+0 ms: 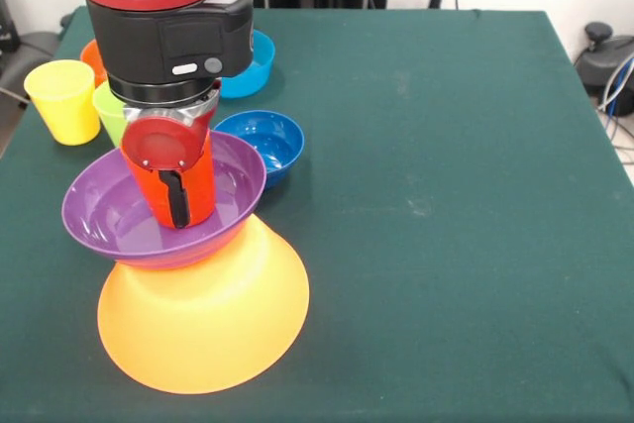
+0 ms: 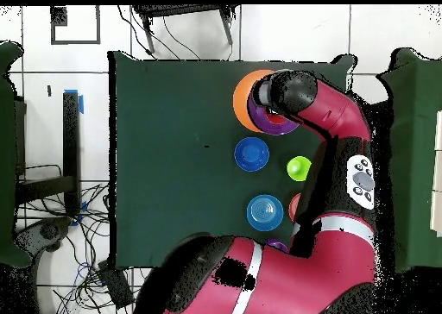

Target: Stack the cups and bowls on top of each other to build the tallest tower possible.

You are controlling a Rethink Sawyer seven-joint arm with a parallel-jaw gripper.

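Green cloth covers the table, which fills nearly the whole front view. Nearest, at the lower left of the frame, the very large yellow-orange bowl sits upside down. On its base rests the wide purple bowl, open side up and tilted a little. Inside that bowl stands the orange-red cup, and the gripper comes down over it with a black finger pressed along the cup's side, so the claw is closed around the cup. These three make the tower.

Just behind and to the right sits the dark blue bowl. Further back, at the upper left, are the yellow cup, the lime green cup, part of a small orange bowl and the light blue bowl, all but the yellow cup partly hidden by the arm.
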